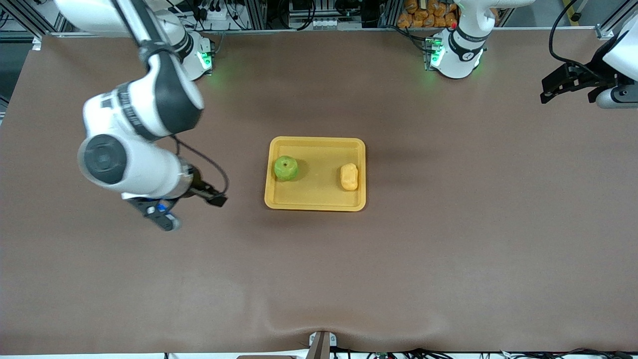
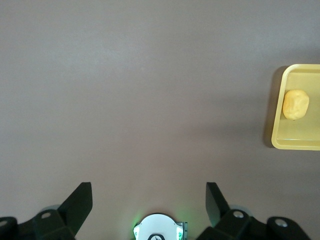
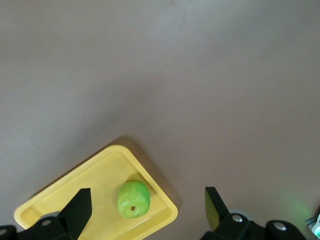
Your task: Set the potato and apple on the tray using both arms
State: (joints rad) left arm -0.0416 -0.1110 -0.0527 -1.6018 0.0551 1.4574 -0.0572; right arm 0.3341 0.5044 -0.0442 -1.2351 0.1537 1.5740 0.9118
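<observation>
Front view, starting at the right arm's end: the right claw [image 1: 162,215] hangs wide open and empty over bare tabletop [image 1: 149,279]. Mid-tabletop, the tray [image 1: 319,202] holds the apple [image 1: 286,168] and the potato [image 1: 349,177], well apart. The left claw [image 1: 553,89] waits over the left arm's end, wide open, empty.

A yellow tray [image 1: 315,204] sits mid-table with a low rim all round. On it, a green apple [image 1: 286,168] lies toward the right arm's end and a potato [image 1: 349,177] toward the left arm's end, well apart, with bare tray floor between them. The brown table [image 1: 448,259] around the tray is open on every side. The right gripper [image 1: 164,212], fingers spread, hangs over bare table beside the tray. The left gripper [image 1: 553,89], also spread, waits over the table's end, well apart.
</observation>
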